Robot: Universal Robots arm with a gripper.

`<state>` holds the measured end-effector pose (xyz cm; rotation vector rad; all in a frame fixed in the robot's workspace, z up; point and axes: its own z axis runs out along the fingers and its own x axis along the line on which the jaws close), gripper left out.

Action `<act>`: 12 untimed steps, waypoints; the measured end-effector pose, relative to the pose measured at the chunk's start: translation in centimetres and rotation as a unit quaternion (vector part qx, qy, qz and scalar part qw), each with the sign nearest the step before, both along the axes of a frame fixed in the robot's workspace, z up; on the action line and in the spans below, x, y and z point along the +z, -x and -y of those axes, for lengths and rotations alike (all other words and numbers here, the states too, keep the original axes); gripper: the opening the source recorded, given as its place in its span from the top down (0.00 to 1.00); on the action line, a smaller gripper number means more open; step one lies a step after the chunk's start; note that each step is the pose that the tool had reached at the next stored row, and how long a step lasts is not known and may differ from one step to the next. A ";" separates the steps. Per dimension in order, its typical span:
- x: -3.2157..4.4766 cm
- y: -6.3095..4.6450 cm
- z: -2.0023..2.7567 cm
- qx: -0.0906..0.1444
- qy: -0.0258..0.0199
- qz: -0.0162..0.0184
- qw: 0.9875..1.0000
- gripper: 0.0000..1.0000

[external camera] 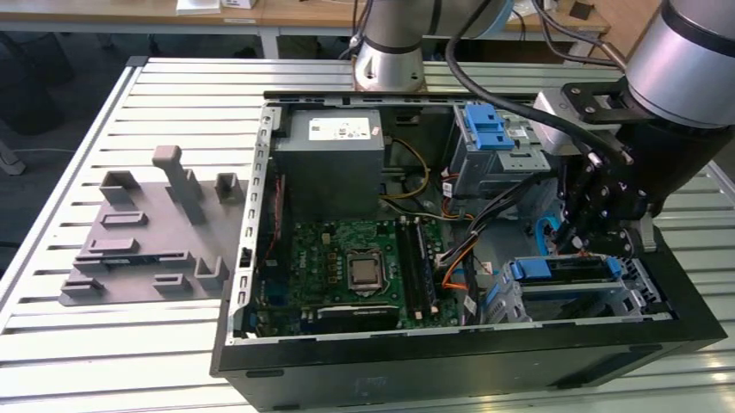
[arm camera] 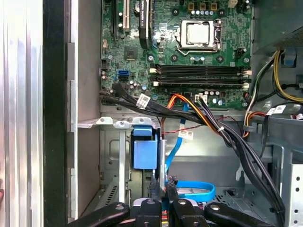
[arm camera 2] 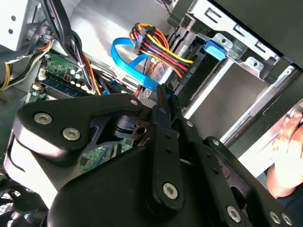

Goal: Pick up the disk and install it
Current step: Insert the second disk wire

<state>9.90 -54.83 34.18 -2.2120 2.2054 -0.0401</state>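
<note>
While my claw [external camera: 574, 249] hangs inside the open computer case [external camera: 460, 366], low by the drive cage [external camera: 643, 301] at the exterior view's right, its fingers are drawn almost together and I can see nothing between them. The disk [external camera: 569, 272] is not in my grip: it lies in that cage just below my fingertips, its blue carrier bracket facing the motherboard [external camera: 356, 258]. Whether it is pushed fully home I cannot tell.

Most of the trouble I foresee comes from the wiring. In the second wrist view the blue data cable [arm camera 2: 128, 61] loops right beside my fingertips [arm camera 2: 163, 97], and the red, yellow and black power bundle [arm camera 2: 156, 42] ends close by at the disk's rear. A careless move could hook either one, drag a plug out or bend a connector.

The cage's metal walls stand near on both sides, so a tilted move could knock a finger against the sheet metal or scrape the disk's bracket.

A person's hand [arm camera 2: 284, 151] rests near the case edge in the second wrist view. A wide swing of my arm that way might strike it.
</note>
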 end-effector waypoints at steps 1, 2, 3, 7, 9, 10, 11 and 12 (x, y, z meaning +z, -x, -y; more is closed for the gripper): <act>-0.03 0.0 0.11 0.000 0.000 0.000 1.000 0.84; -0.05 0.0 0.23 0.000 0.000 0.000 1.000 0.84; -0.07 0.0 0.38 0.000 0.000 0.000 1.000 0.84; -0.15 0.0 0.66 0.000 -0.001 0.001 1.000 0.84; -0.20 0.0 0.72 0.001 -0.001 0.003 1.000 0.84; -0.21 0.0 0.79 0.002 -0.001 0.004 1.000 0.84; -0.24 0.0 0.88 0.002 -0.001 0.006 1.000 0.84; -0.27 0.0 0.97 0.002 -0.001 0.006 1.000 0.84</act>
